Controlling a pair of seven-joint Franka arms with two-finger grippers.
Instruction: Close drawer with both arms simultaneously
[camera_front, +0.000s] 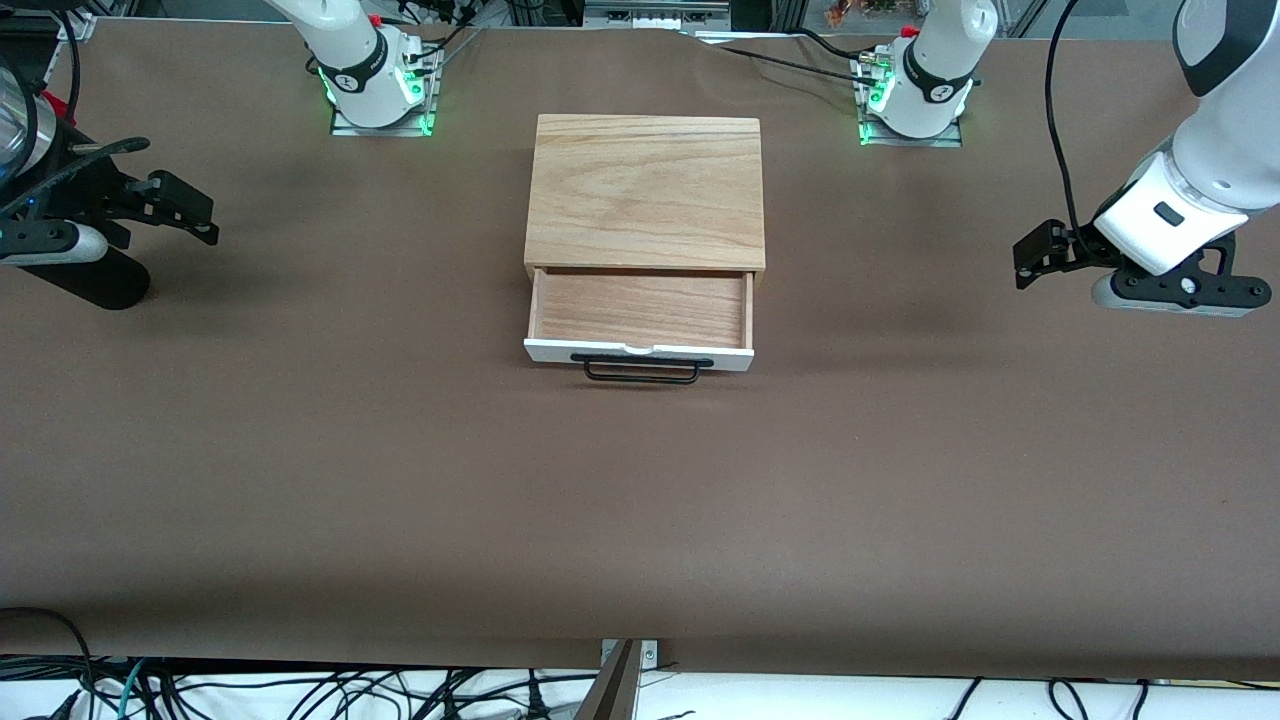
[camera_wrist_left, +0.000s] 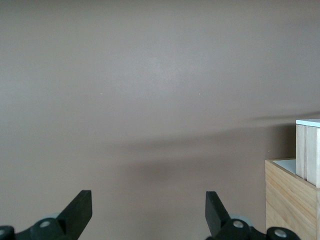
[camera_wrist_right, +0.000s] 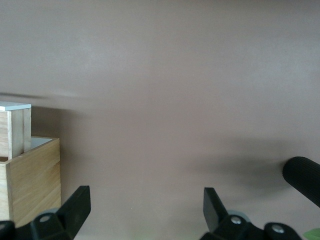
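At mid-tabletop (camera_front: 300, 480) the drawer (camera_front: 640, 310) stands open, light and free-sliding we judge; we'd push its white front panel (camera_front: 560, 350). Left end effector (camera_front: 1040, 255) and right end effector (camera_front: 185, 210) hover open, well apart.

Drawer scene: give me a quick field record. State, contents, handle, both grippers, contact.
drawer: pulled out of the oak box, toward the front camera
contents: none visible
handle: black wire bar on the white front panel, untouched
left gripper: open, over bare table toward the left arm's end
right gripper: open, over bare table toward the right arm's end
contact: neither gripper touches the drawer
task progress: closing not begun
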